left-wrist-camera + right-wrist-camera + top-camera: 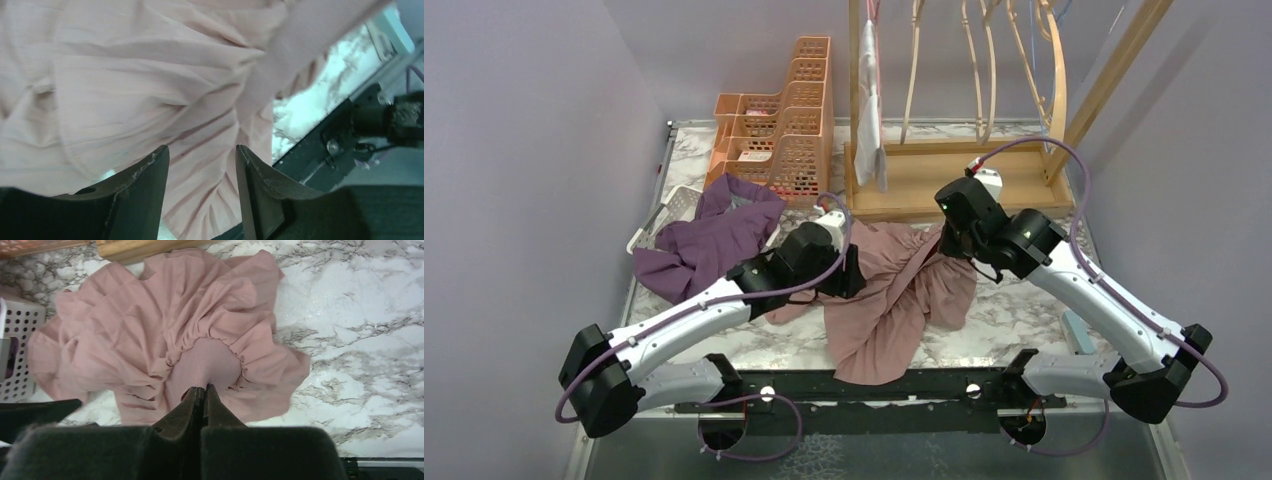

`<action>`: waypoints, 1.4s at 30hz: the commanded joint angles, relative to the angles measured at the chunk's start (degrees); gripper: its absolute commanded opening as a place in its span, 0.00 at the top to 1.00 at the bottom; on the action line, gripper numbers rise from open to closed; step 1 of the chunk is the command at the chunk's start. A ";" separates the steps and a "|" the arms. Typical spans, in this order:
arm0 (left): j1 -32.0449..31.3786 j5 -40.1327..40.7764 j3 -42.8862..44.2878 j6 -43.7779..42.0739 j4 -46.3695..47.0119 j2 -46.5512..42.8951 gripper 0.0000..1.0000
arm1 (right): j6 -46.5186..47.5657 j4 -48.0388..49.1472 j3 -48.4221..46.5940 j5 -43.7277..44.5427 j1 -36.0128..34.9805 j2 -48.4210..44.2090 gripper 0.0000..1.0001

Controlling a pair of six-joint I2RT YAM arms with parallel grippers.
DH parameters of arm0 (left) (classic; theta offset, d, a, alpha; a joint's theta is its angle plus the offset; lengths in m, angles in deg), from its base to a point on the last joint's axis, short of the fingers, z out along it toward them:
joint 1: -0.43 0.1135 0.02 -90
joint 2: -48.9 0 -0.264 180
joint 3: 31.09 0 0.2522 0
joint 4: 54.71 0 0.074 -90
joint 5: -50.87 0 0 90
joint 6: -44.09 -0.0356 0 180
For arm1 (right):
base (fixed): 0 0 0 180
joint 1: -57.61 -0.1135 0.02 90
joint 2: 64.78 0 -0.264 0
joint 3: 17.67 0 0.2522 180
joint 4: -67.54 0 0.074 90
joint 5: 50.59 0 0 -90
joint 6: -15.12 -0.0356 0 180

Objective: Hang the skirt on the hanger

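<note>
The right gripper (202,389) pinches the pink skirt (150,325) at its waist, so the open-jawed left gripper (202,152) should grab that same edge farther along.

Matt, perhaps thin, cloth skirt (150,335)

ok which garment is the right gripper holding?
Pink skirt mid-table: right gripper is shut on it. Purple garment lies at left; grey garment hangs on the rack.

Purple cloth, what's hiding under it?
A white holed basket pokes out from under the purple cloth, on the marble table. Whatever else lies beneath, or inside the basket, is covered.
</note>
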 commanded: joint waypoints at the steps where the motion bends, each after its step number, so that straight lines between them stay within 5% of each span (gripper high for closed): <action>1: -8.17 0.38 -1.49 0.63 9.70 0.02 0.44 | 0.17 -4.96 -5.62 -2.55 0.35 1.94 0.99; 10: -18.59 6.65 -2.34 1.84 23.76 10.33 0.54 | -0.83 -5.55 -7.17 -3.73 0.44 1.71 0.99; 16: -19.52 14.37 -0.25 3.77 20.81 18.35 0.60 | -1.81 -5.38 -6.25 -3.96 0.44 0.77 0.99; 20: -19.49 17.85 -0.20 5.55 17.77 21.45 0.74 | -1.92 -5.48 -6.39 -3.92 0.44 -0.01 0.99; 32: -19.47 31.47 -0.01 6.57 12.76 17.81 0.97 | -1.97 -4.52 -4.93 -4.26 0.44 -2.28 0.99; 34: -19.53 29.50 -0.06 5.71 14.34 17.41 0.94 | -2.01 -4.19 -4.60 -4.53 0.41 -2.29 0.99; 42: -19.51 16.78 -6.13 2.90 26.75 12.30 0.52 | -2.14 -3.27 -3.49 -5.27 0.44 -1.94 0.99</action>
